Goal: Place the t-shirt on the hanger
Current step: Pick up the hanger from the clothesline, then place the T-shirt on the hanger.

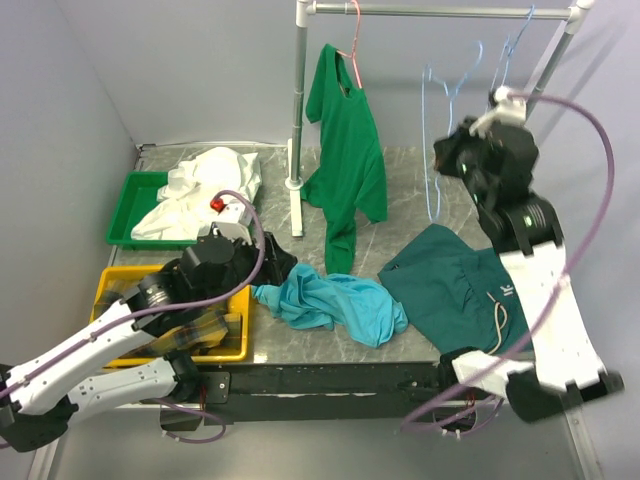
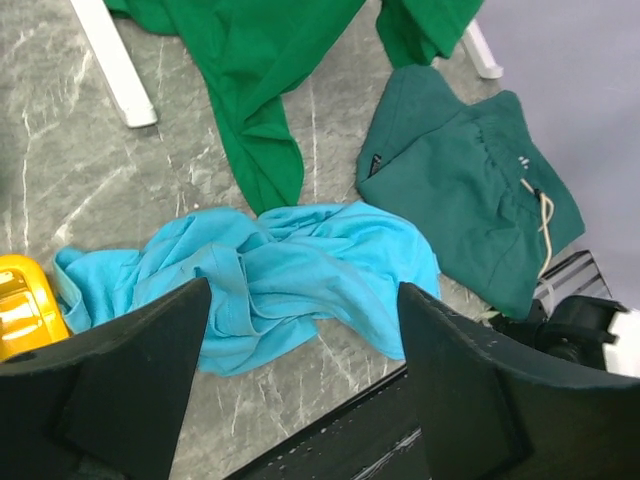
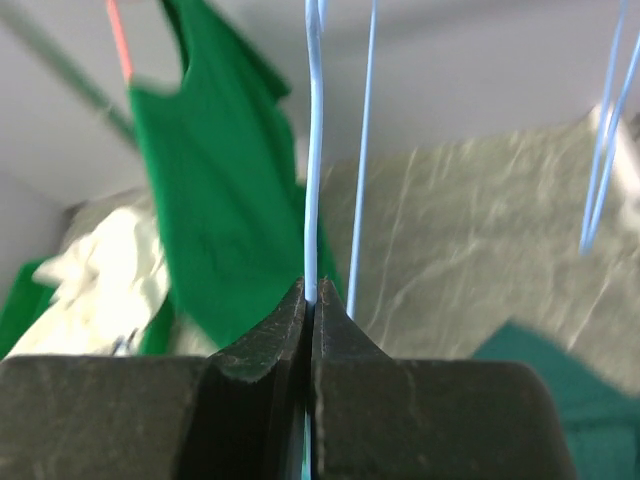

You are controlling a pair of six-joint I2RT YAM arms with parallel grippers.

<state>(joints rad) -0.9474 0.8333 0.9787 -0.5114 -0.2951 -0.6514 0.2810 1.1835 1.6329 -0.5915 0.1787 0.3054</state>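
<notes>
Left wrist: left gripper [image 2: 305, 300] spread wide, t-shirt [image 2: 270, 280] crumpled just ahead between the fingers, long axis crosswise; left arm nearer. Right gripper [image 3: 310, 300] pinched on hanger [image 3: 313, 150] wire running straight up from fingers.

The left arm [image 1: 110, 345] lies low, stretching from its base at the near left out to the right and away. Its wrist is bent so the left gripper [image 2: 300, 310] points nearly level to the right, tipped a little down. Its fingers [image 2: 140, 380] are spread wide, with nothing between them. The right arm [image 1: 555, 320] stands steep from its base at the near right, folded at the elbow, with the wrist high and turned left. The right gripper [image 3: 310, 300] is squeezed closed, its tips pinching the hanger [image 3: 315, 150] wire, which runs straight up from between them.
</notes>
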